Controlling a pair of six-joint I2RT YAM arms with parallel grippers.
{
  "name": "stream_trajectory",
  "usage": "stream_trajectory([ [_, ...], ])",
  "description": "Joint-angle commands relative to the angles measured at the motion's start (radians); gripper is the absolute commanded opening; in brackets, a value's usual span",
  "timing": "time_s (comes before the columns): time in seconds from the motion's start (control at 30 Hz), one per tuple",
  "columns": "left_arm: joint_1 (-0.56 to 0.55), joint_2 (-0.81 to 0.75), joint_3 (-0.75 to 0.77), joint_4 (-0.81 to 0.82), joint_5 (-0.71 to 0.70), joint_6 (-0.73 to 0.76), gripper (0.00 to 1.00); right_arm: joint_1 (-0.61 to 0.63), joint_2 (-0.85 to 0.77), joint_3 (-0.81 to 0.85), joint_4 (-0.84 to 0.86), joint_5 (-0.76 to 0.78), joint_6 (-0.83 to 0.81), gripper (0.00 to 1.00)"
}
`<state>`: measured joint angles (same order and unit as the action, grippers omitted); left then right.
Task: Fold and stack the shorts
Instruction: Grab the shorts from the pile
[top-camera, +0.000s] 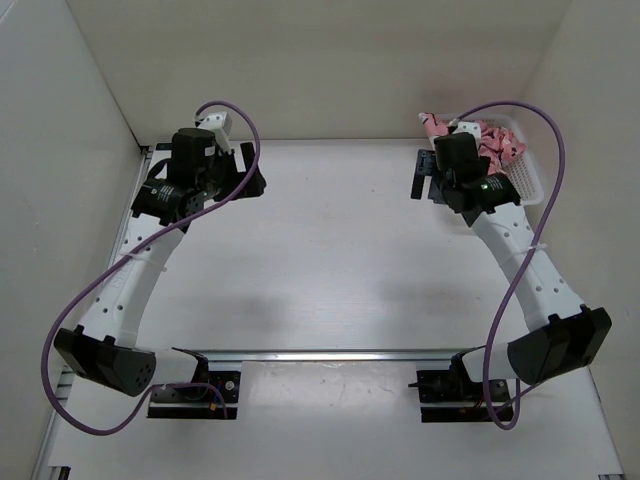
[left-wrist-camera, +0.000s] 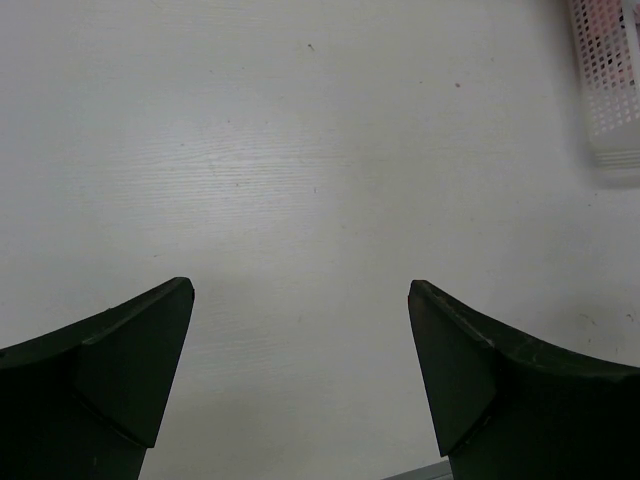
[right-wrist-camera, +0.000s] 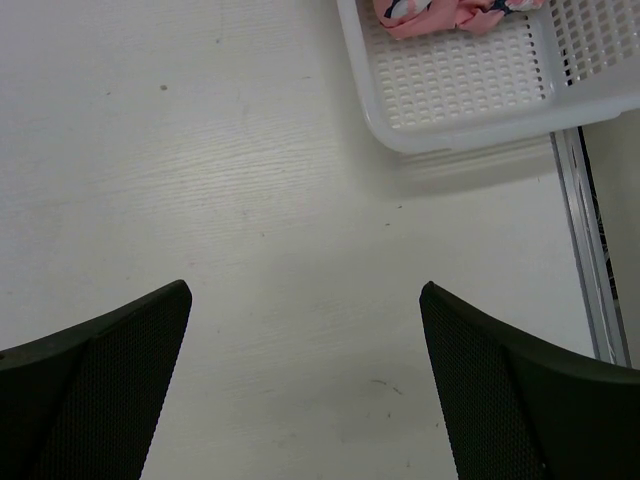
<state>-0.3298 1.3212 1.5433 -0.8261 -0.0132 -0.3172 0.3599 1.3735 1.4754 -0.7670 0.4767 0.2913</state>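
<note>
Gaping wide with nothing between its fingers, the left gripper (left-wrist-camera: 300, 290) hangs over the table (top-camera: 330, 260) at its far left. The right gripper (right-wrist-camera: 305, 290) is spread just as wide and empty, over the table near a corner of the basket (right-wrist-camera: 450, 135). The shorts (right-wrist-camera: 440, 15) lie crumpled inside the basket at the table's far right corner, touched by neither gripper.

The left gripper (left-wrist-camera: 300, 292) hangs with jaws spread wide over the white table (left-wrist-camera: 300, 150); a mesh basket (left-wrist-camera: 612, 90) sits far right.
</note>
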Motion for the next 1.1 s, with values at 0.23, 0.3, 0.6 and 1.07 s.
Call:
stream_trajectory([
  [0.23, -0.002, 0.000, -0.032, 0.005, 0.022, -0.016, 1.00, -0.131, -0.008, 0.023, 0.005, -0.025, 0.017, 1.00],
  [0.3, -0.002, 0.000, -0.041, 0.005, 0.022, -0.016, 1.00, -0.172, 0.007, 0.035, 0.026, -0.050, 0.017, 1.00],
  [0.6, -0.002, 0.047, -0.061, 0.005, 0.044, -0.045, 1.00, -0.427, 0.341, 0.377, 0.048, -0.323, 0.052, 1.00],
  [1.07, -0.002, 0.210, -0.011, 0.005, 0.033, -0.036, 1.00, -0.504, 1.052, 1.025, 0.118, -0.642, 0.120, 0.99],
])
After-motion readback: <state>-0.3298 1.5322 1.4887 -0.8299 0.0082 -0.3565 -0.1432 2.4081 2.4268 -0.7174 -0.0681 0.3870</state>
